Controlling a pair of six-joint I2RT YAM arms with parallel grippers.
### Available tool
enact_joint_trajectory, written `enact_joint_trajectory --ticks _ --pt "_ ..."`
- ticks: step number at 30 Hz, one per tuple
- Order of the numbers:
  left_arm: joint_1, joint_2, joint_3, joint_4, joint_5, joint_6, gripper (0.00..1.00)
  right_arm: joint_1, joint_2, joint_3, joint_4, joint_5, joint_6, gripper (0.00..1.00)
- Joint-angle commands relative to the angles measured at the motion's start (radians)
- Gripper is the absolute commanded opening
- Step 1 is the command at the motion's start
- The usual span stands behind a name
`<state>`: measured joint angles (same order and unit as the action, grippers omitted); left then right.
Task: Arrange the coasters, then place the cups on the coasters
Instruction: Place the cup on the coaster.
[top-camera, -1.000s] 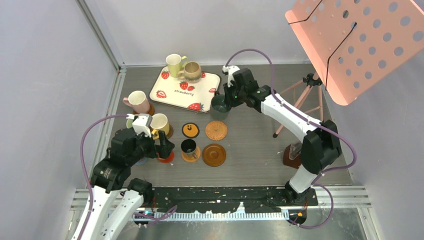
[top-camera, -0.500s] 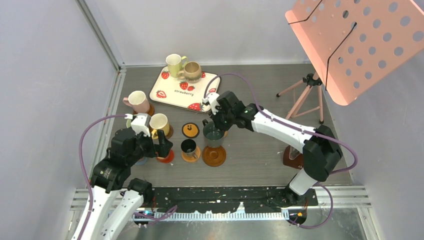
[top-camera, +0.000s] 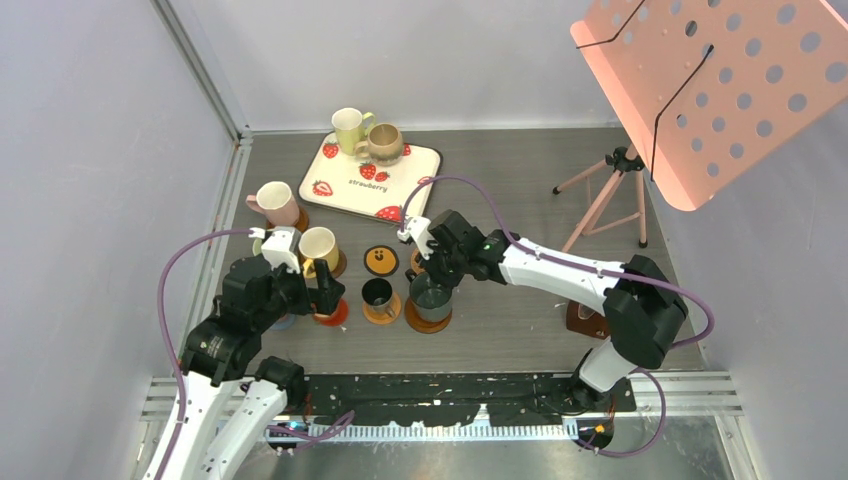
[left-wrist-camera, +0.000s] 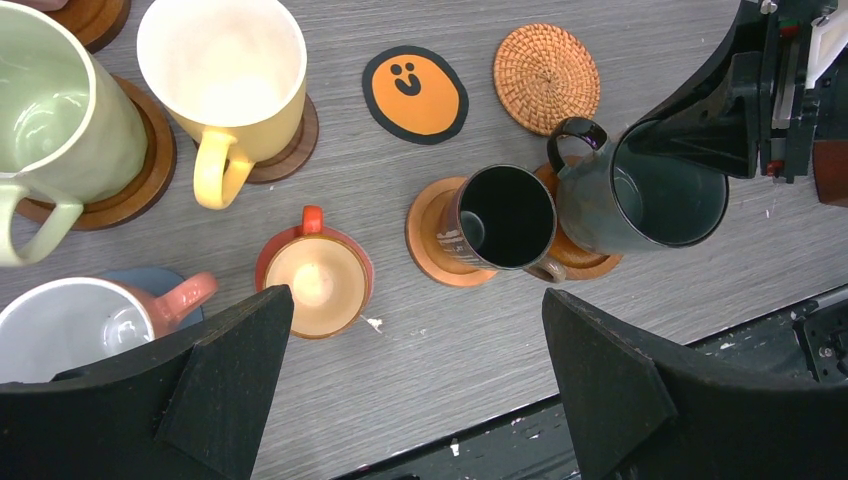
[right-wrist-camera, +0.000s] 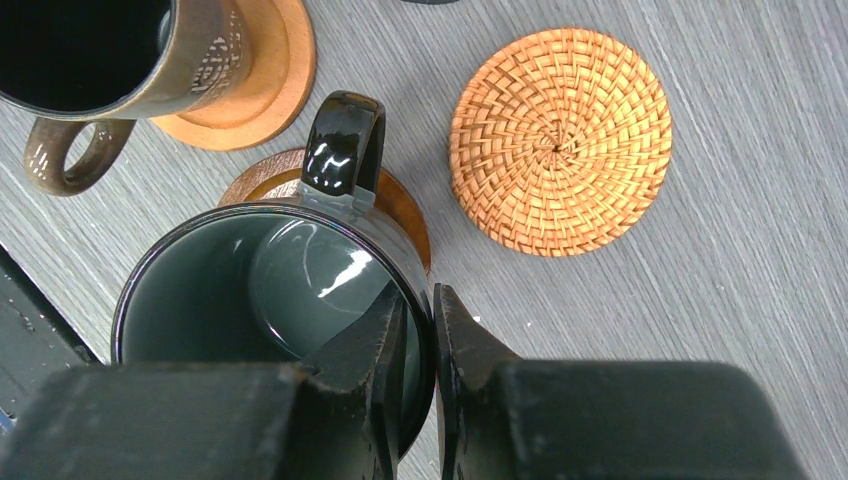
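Right pincer (right-wrist-camera: 418, 310): nearly closed on the wall of the dark teal cup (right-wrist-camera: 270, 300), one finger inside the rim and one outside. The cup is over the brown wooden coaster (right-wrist-camera: 400, 205) in the near row. Whether its base is seated I cannot tell.

Left pincer (left-wrist-camera: 417, 300): spread wide, nothing in it, hanging over the cups at the left of the worktop (left-wrist-camera: 640, 290).

Risks:
- In the right wrist view the coaster shows only on the handle side, so the cup looks off-centre. If released there, the base could land on the coaster's raised rim and leave the cup tilted.
- The handle stands just beside the black cup (left-wrist-camera: 505, 215) on the orange coaster (left-wrist-camera: 425, 235). Any sideways correction could knock that cup.
- The finger inside the rim could drag the cup as it lifts out.

Change since a second ago: the right arm held this cup at the near right corner of the strawberry tray (top-camera: 350, 185). It has since carried it forward past the wicker coaster (right-wrist-camera: 560, 140) to the near row. The left arm has not moved.
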<state>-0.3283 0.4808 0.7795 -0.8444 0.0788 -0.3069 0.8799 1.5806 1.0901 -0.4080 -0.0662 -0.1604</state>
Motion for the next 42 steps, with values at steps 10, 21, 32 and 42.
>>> enact_joint_trajectory --ticks 10,21,32,42 --pt "-0.005 0.001 0.012 0.006 -0.007 -0.001 0.99 -0.001 -0.039 -0.007 0.147 -0.082 -0.016 0.06" --pt "-0.005 -0.002 0.010 0.006 -0.005 -0.001 0.99 0.008 -0.031 -0.035 0.151 -0.051 -0.004 0.12" --pt "-0.005 0.004 0.011 0.005 -0.007 -0.001 0.99 0.010 -0.026 -0.068 0.203 -0.058 0.019 0.27" --pt "-0.005 0.003 0.012 0.004 -0.005 -0.001 0.99 0.010 -0.088 -0.050 0.187 -0.049 0.053 0.47"
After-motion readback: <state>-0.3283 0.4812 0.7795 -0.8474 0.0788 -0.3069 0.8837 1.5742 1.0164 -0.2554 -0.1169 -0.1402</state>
